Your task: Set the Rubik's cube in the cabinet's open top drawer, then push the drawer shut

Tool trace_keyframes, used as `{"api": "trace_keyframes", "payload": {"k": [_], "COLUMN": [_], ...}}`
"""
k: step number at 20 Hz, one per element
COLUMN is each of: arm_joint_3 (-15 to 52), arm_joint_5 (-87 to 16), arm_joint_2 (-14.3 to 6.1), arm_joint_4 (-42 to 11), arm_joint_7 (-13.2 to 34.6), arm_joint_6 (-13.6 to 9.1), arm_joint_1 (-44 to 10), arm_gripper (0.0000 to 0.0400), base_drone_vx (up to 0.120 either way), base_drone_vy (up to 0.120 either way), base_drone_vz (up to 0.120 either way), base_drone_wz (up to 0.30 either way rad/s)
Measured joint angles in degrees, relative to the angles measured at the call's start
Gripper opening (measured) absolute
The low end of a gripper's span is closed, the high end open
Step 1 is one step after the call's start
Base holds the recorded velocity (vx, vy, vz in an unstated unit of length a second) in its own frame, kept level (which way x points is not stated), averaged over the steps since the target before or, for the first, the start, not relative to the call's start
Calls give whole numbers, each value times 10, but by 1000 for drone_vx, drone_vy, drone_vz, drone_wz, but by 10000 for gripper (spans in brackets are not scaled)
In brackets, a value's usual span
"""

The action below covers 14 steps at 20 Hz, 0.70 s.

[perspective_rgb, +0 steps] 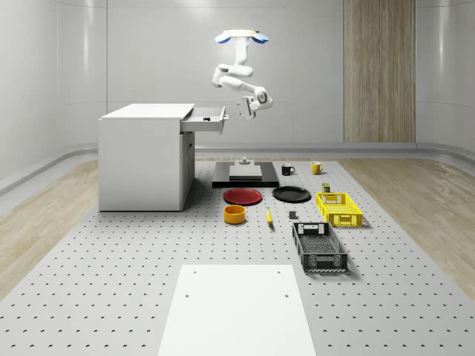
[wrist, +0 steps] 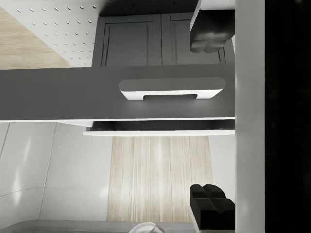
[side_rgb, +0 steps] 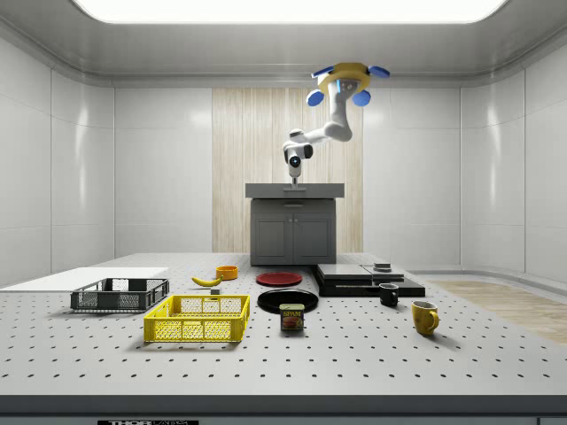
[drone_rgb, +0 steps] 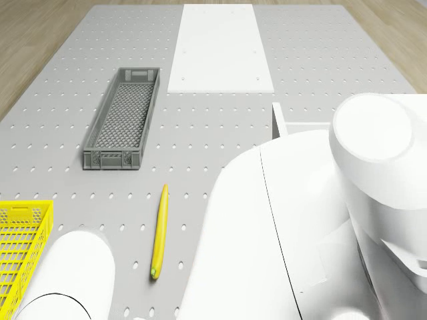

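Before drawer [perspective_rgb: 206, 116], hand [perspective_rgb: 246, 108], drone [perspective_rgb: 242, 36] above.

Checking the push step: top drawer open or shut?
Open: the top drawer juts out from the cabinet toward the gripper, jaws apart.

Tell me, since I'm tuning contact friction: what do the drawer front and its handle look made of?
The drawer front looks like matte dark-grey painted board: flat, no glare. The handle looks like smooth pale plastic or coated metal; the render leaves that open.
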Motion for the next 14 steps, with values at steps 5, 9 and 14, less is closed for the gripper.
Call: {"api": "trace_keyframes", "payload": {"k": [5,9,14], "arm_joint_3": [-17,-24,-29], "arm_joint_5": [31,43,50], "arm_joint_2": [7,7,5], "arm_joint_4": [42,56,64], "arm_joint_7": [25,34,38], "arm_joint_6": [-29,-37,-40], "arm_joint_1": [-54,-74,-85], "arm_gripper": [400,400,400], "base_drone_vx": [0,0,0], "base_drone_vy": [-120,-120,-112], "base_drone_vz": [-120,-120,0], "base_drone_wz": [0,0,0]}}
